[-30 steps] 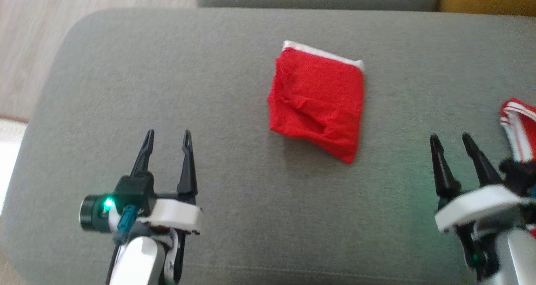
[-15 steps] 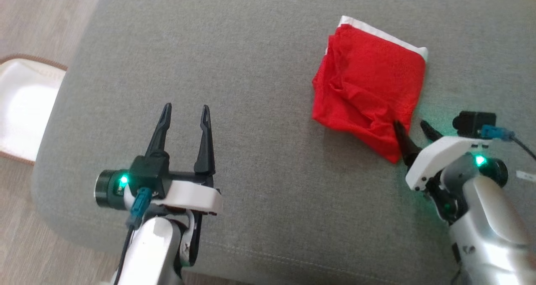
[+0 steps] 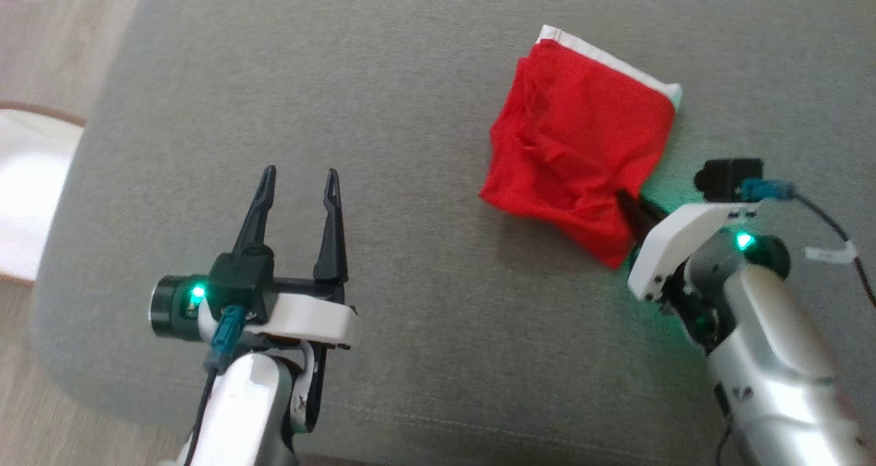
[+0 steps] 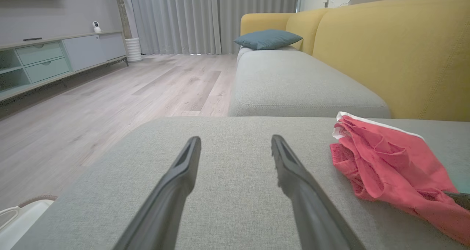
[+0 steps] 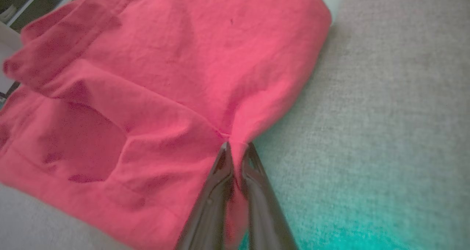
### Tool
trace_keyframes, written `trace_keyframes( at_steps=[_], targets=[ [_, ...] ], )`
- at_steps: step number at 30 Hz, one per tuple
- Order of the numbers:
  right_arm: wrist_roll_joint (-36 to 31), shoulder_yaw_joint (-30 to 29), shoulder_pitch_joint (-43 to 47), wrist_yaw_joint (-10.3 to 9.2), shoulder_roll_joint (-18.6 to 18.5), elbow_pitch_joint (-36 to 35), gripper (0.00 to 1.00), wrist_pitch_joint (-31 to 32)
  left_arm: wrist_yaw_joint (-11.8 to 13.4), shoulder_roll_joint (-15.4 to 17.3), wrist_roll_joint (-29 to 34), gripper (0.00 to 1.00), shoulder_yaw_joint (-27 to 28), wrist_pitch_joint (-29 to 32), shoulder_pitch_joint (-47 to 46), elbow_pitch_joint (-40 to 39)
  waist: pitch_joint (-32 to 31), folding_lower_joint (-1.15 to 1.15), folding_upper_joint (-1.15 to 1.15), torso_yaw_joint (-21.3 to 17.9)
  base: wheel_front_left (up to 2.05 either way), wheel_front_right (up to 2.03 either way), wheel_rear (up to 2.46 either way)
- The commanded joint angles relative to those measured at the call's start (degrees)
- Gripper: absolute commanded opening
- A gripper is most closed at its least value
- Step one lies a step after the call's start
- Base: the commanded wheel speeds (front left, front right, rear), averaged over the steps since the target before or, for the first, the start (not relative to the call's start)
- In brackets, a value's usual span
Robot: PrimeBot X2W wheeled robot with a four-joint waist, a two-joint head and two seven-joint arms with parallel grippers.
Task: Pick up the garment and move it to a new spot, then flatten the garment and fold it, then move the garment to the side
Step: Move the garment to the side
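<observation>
The garment [image 3: 578, 158] is red with a white band along its far edge, folded into a rough square on the grey cushion [image 3: 410, 96]. My right gripper [image 3: 628, 202] is shut on the garment's near right edge; in the right wrist view the two dark fingers [image 5: 220, 184] pinch a fold of the red cloth [image 5: 154, 81]. My left gripper [image 3: 299, 176] stands open over bare cushion to the garment's left, nothing between its fingers. The left wrist view shows that gripper [image 4: 235, 141] open and the garment [image 4: 389, 165] off to its right.
The cushion's rounded left edge drops to a wood floor [image 3: 41, 42], where a white object [image 3: 27, 199] lies. In the left wrist view a second grey cushion [image 4: 293, 84], a yellow sofa back [image 4: 396, 51] and a teal pillow [image 4: 268, 39] lie beyond.
My right gripper has come in from the lower right to the garment's near right edge and has shut on it. The head camera has shifted. The left gripper stays open.
</observation>
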Motion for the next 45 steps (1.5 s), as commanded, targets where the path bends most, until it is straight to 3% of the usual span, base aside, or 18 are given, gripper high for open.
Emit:
trace_keyframes(
  at_steps=[1, 15, 22, 33, 38, 45],
  targets=[
    [0.21, 1.76, 1.36, 0.37, 0.23, -1.8, 0.0, -0.58, -0.08, 0.29, 0.58, 1.0, 2.19, -0.69, -1.92, -1.86, -0.17, 0.0, 0.0, -1.45, 0.0, 0.0, 0.0],
    [-0.31, 7.98, 11.12, 0.37, -8.5, -14.75, 0.0, -1.99, -1.66, 2.05, 2.16, 1.0, 2.77, -0.7, -1.8, -1.79, -0.78, 0.0, 0.0, -19.59, 0.0, 0.0, 0.0],
    [-0.8, 9.65, 9.37, 0.37, -13.59, -16.91, 0.0, -1.75, -2.95, 2.28, 2.81, 1.0, 1.34, -0.7, -3.65, -0.84, 0.53, 0.0, 0.0, -25.63, 0.0, 0.0, 0.0],
    [-1.05, 8.99, -1.09, 0.37, -22.37, -14.86, 0.0, -7.04, -3.39, 2.4, 3.76, 1.0, 0.02, -0.7, -6.83, -0.08, 4.69, 0.0, 0.0, -27.6, 0.0, 0.0, 0.0],
    [-2.09, 5.62, -2.51, 0.37, -27.5, -13.94, 0.0, -5.99, -3.32, 2.41, 4.02, 1.0, -0.35, -0.7, -7.88, -0.06, 6.18, 0.0, 0.0, -27.57, 0.0, 0.0, 0.0],
    [-3.44, -0.08, -4.04, 0.37, -30.37, -9.31, 0.0, -5.76, -3.7, 2.54, 4.43, 1.0, -1.11, -0.7, -9.58, -0.03, 8.45, 0.0, 0.0, -27.89, 0.0, 0.0, 0.0]
  ],
)
